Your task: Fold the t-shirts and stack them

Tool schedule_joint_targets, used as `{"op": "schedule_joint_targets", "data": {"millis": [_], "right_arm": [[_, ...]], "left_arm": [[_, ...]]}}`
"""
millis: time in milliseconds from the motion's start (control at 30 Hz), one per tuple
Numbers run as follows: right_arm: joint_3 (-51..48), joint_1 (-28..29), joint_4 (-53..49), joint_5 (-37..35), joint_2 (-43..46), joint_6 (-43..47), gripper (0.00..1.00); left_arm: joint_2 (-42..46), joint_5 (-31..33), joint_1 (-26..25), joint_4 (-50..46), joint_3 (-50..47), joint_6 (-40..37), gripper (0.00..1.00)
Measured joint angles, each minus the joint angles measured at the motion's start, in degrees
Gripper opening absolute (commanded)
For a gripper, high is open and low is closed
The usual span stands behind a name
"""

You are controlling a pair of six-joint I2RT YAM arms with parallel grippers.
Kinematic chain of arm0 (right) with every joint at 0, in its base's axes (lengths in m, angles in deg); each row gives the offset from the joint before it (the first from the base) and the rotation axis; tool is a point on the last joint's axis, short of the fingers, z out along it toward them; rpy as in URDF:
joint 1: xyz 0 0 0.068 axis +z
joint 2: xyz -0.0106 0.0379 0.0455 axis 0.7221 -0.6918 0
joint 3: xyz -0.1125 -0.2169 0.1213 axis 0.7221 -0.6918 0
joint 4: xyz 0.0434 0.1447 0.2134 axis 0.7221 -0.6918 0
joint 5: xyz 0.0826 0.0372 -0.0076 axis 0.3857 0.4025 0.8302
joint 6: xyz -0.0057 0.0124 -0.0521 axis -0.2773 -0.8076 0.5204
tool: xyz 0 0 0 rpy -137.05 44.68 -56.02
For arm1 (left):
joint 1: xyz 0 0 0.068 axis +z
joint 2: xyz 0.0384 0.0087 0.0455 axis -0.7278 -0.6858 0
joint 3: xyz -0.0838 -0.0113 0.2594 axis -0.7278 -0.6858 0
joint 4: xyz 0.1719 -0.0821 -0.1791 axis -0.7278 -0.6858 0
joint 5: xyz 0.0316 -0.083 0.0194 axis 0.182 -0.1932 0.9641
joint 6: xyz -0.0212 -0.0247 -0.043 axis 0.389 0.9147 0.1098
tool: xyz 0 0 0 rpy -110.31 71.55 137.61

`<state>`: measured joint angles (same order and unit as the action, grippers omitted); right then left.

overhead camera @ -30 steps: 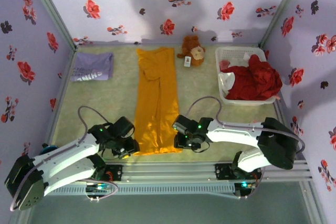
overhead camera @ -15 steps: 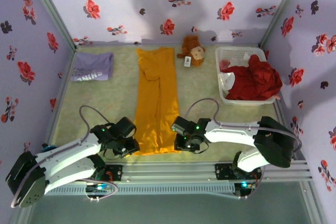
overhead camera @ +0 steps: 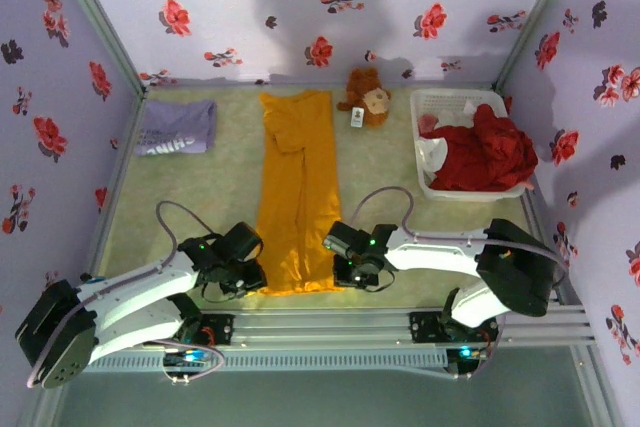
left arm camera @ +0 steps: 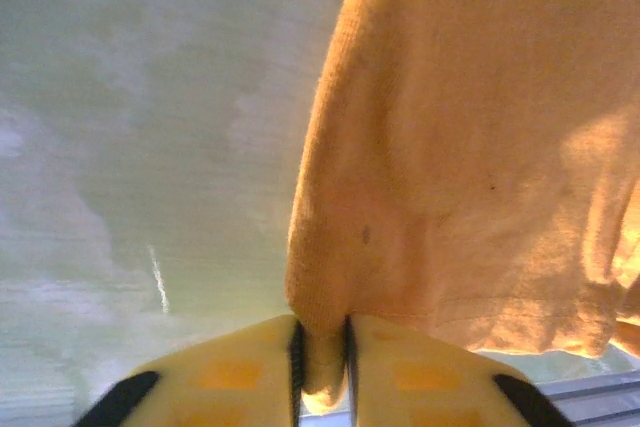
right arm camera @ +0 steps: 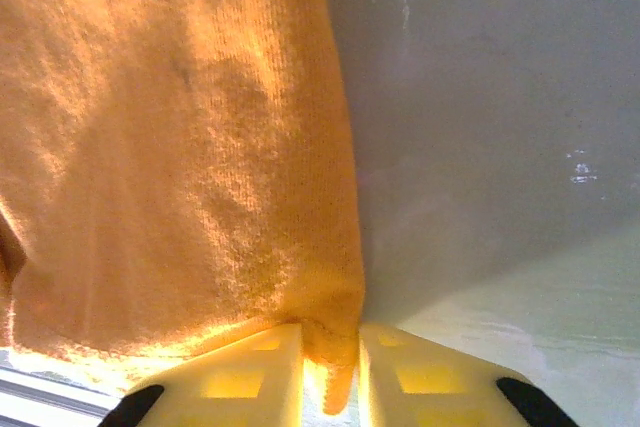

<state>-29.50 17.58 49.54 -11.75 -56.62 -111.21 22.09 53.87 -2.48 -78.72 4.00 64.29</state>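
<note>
Jaws of the left gripper (left arm camera: 322, 352) are still closing on the near left corner of the orange-yellow t-shirt (left arm camera: 470, 147). In the left wrist view a small tuck of hem sits between the two yellow fingers (left arm camera: 230, 372). From that pinch the cloth spreads up and to the right over the pale green table (left arm camera: 130, 147). The right gripper (right arm camera: 330, 352) mirrors it: its jaws are still closing on the near right corner, a nub of hem poking out between them, and the cloth fans up and to the left.

From above, the lavender t-shirt (overhead camera: 177, 127) lies folded into a small rectangle at the far left corner of the table, white lettering facing up, well apart from both grippers. The orange-yellow t-shirt is folded into a long narrow strip running from the back wall to the near edge, between the two arms. Its far end shows a few creases and an overlapping flap, and its near part is smoother. The knit looks fine and ribbed in the wrist views, glowing brighter near the hem.

A brown plush toy (overhead camera: 367, 97) sits just right of the strip's far end. Further right, a white basket (overhead camera: 455, 99) holds crumpled red cloth (overhead camera: 485, 152).
</note>
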Motion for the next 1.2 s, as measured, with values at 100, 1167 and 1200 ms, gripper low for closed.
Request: {"op": "schedule_joint_targets", "data": {"millis": [100,1167,1200], "right_arm": [[0.00,0.00,0.02,-0.02,0.00,-0.17,0.03],[7.10,-6.60,-4.70,-3.52,6.14,0.39,0.00],[8.44,-8.20,-4.83,-3.63,5.53,1.55,0.00]], "left_arm": [[0.02,-0.20,-0.04,0.31,0.00,-0.24,0.00],[-3.80,-2.91,8.87,-6.40,11.78,-2.38,0.00],[-5.64,-3.21,10.34,-6.54,13.99,-4.17,0.00]]}}
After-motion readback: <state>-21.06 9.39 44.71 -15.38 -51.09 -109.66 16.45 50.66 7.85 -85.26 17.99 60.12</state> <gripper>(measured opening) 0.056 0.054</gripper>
